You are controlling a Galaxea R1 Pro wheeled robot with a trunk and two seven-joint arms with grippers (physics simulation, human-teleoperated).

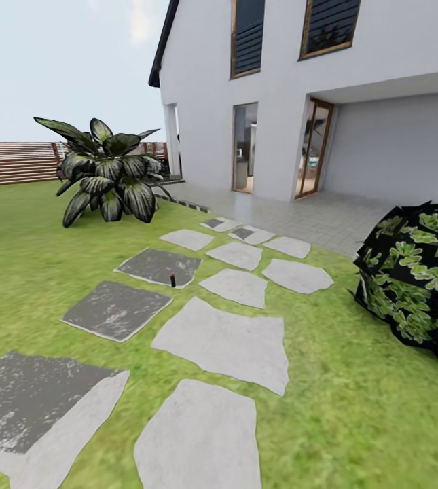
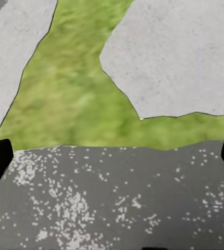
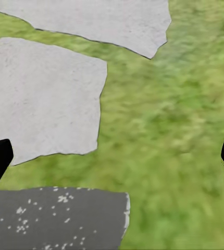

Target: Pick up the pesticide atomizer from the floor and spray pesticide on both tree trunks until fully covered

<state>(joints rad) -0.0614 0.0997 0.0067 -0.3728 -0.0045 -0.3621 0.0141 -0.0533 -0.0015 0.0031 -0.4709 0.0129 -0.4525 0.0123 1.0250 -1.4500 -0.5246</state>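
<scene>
both fingers pairs [image 2: 112, 156] [image 3: 112, 156] spread wide, empty, over stepping stones [image 1: 225, 343] in lawn [image 1: 354, 407]; small dark atomizer [image 1: 172, 278] ahead.

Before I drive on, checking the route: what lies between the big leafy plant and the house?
In the head view, grass, then grey paving between plant and house.

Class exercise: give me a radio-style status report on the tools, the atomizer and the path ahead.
Both tools open, empty, over stepping stones. Small dark upright object, possibly the atomizer, ahead on a dark stone. Path looks open; leafy plant left, bush right.
</scene>
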